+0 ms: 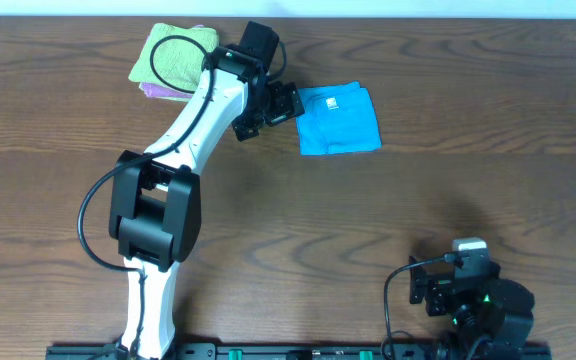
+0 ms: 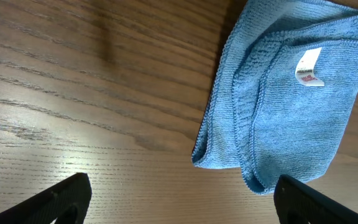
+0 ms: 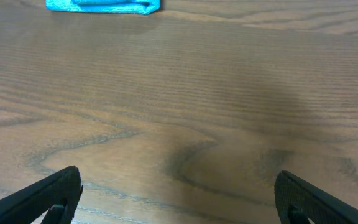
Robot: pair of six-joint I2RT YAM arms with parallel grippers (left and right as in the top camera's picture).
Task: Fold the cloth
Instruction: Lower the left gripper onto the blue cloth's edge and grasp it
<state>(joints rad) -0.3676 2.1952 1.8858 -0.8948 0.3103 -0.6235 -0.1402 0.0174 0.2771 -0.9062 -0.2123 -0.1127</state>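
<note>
Overhead, the wooden table (image 1: 388, 200) carries both arms. The left arm (image 1: 193, 125) stretches diagonally from the near edge toward the far side, and the left gripper (image 2: 182, 190) is released wide just beside the cloth (image 1: 338, 120). The right arm (image 1: 478, 300) sits folded at the near right corner, with the right gripper (image 3: 178, 186) likewise spread and well apart from the cloth. The cloth lies folded on the table ahead of the left jaws, not between them, with its white tag (image 2: 309, 67) uppermost. A lime-green cloth (image 1: 176, 52) rests on a pink cloth (image 1: 153, 90).
</note>
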